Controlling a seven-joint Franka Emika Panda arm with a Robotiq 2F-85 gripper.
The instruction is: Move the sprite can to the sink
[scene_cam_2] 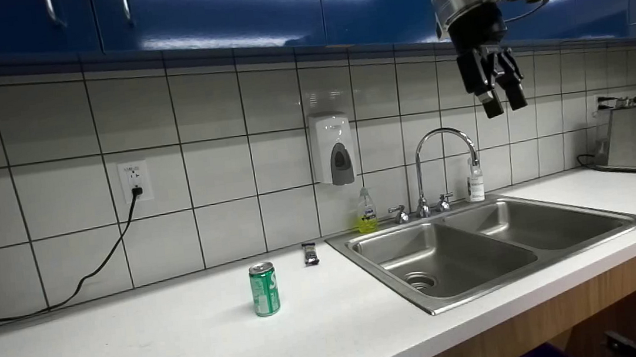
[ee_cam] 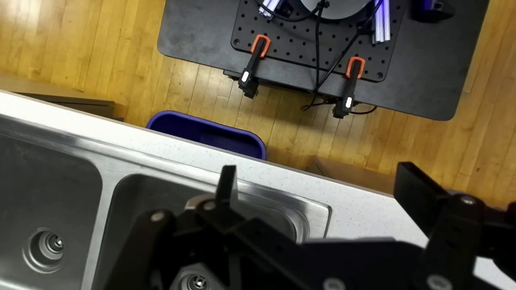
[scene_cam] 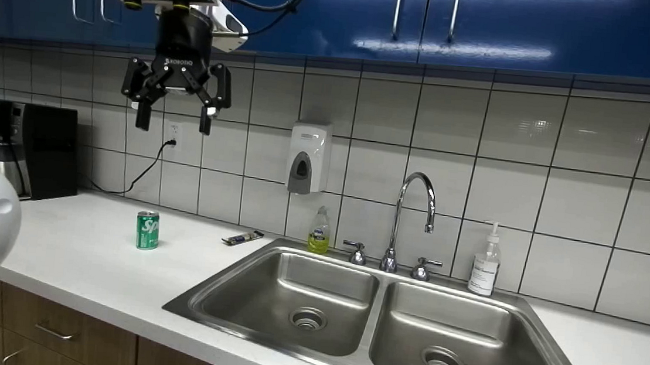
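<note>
While sprite can (scene_cam: pixel 148 230) stands upright on white counter (scene_cam: pixel 84 244), L of sink (scene_cam: pixel 373 322) in both ext. views, gripper (scene_cam: pixel 173 124) hangs high, fingers (scene_cam: pixel 143 116) spread wide; packet (scene_cam: pixel 242 238) lies nr sink's back corner; yellow soap btl. (scene_cam: pixel 318 235), then pump btl. (scene_cam: pixel 484 270) along back rim.

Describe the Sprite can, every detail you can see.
The Sprite can is a green cylinder, seemingly metal, with a silvery top and white lettering starting "Sp" before curving out of view. It stands upright on the white counter, beside the sink and apart from it. Only the counter touches it; the open gripper hangs higher up, clear of it. Whether the can is open, I cannot tell.
</note>
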